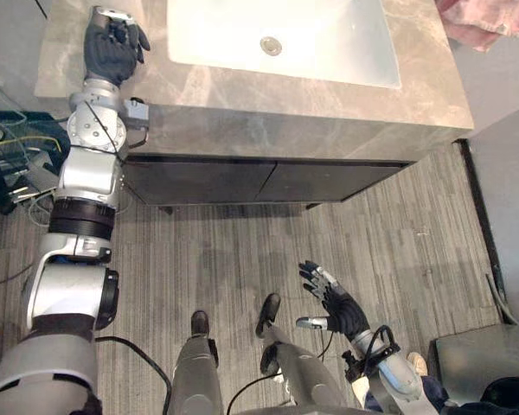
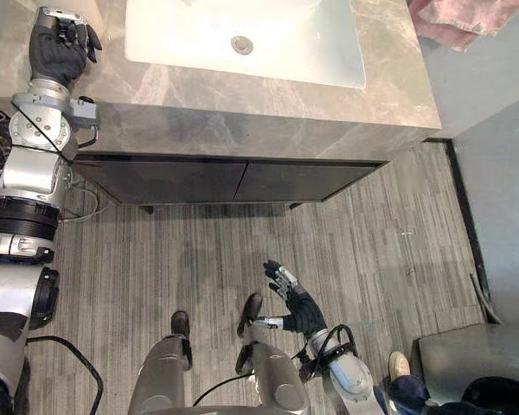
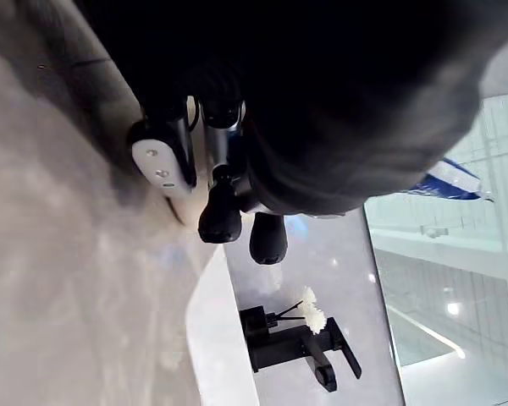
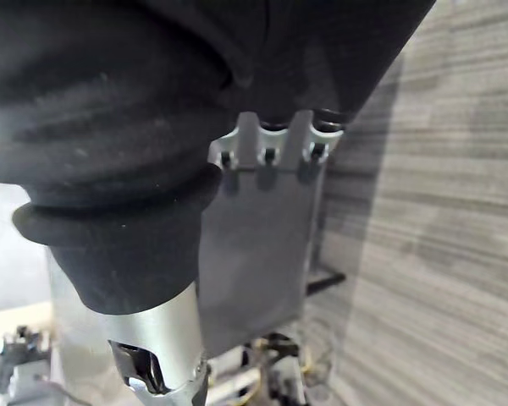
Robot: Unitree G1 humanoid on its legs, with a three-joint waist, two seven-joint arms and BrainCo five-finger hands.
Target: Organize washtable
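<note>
The left hand (image 1: 112, 50) rested at 11 o'clock on the stone counter (image 1: 329, 104); it was closed; whether it held anything could not be told. The right hand (image 1: 336, 304) hung spread wide at 5 o'clock over the floor (image 1: 398, 233), the sink (image 1: 329, 43) at 12.

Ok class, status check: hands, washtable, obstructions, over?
Left hand on washtable's left end, beside sink. Right hand open, low over floor. Pink cloth past the right end; no obstruction seen.

A bathroom: stone-topped washtable (image 1: 415, 95) with white basin (image 1: 329, 43), black tap (image 3: 296, 342) and dark cabinet doors (image 1: 268, 181) below.
</note>
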